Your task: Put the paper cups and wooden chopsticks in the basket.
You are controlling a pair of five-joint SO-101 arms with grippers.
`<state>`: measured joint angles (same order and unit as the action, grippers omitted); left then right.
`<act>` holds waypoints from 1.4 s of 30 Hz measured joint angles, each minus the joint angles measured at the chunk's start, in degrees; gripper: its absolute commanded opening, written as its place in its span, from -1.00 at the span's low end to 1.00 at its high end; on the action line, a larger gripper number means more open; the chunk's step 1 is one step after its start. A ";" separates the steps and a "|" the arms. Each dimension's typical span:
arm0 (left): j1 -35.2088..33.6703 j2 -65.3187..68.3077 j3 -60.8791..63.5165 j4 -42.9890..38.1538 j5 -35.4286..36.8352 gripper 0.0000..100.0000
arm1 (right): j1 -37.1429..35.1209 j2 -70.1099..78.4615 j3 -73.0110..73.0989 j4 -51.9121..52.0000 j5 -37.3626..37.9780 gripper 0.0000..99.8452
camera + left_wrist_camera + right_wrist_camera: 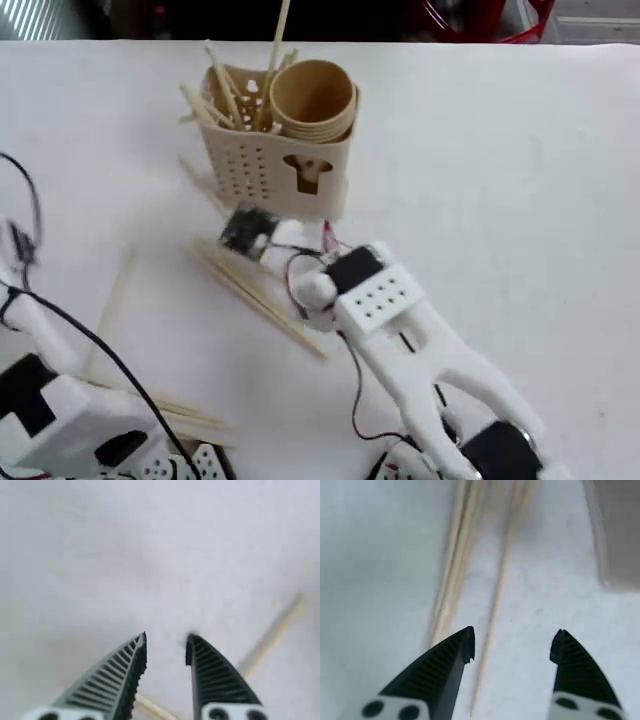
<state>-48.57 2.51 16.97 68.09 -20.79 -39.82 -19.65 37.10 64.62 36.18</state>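
Several wooden chopsticks (pixel 225 95) and stacked paper cups (pixel 312 100) stand in the basket (pixel 275 170) at 12 o'clock on the surface (pixel 520 200). At its 6 o'clock, loose chopsticks (pixel 455 565) lie under the right claw (pixel 514 632), which is spread wide and empty. The left claw (pixel 167 636) is parted slightly, holding nothing.

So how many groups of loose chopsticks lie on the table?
4: one stick left of the basket, a bundle by the right tool, a single stick further left, a few beside the left arm. Arms may hide more.
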 measured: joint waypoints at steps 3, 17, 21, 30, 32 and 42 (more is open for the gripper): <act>3.78 3.34 9.23 -1.76 2.11 -0.52 | -1.41 7.21 -0.79 -3.16 2.37 -0.50; 6.15 6.15 13.98 -7.74 11.43 -0.52 | 0.70 24.44 -1.76 -15.38 3.34 -0.54; 6.15 6.15 13.98 -7.74 11.43 -0.52 | 1.93 25.14 -1.85 -15.82 3.34 -0.80; 6.15 6.15 13.98 -7.74 11.43 -0.52 | 4.22 25.49 -3.25 -17.32 2.73 -0.97; 6.15 6.15 13.98 -7.74 11.43 -0.52 | 4.75 25.49 -3.34 -16.62 1.23 -0.97; 6.15 6.07 13.98 -7.91 11.43 -0.52 | 8.53 10.11 -0.09 -8.44 -5.54 -0.97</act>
<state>-42.42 8.57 30.95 60.18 -9.36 -31.30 -9.54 37.01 56.18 30.64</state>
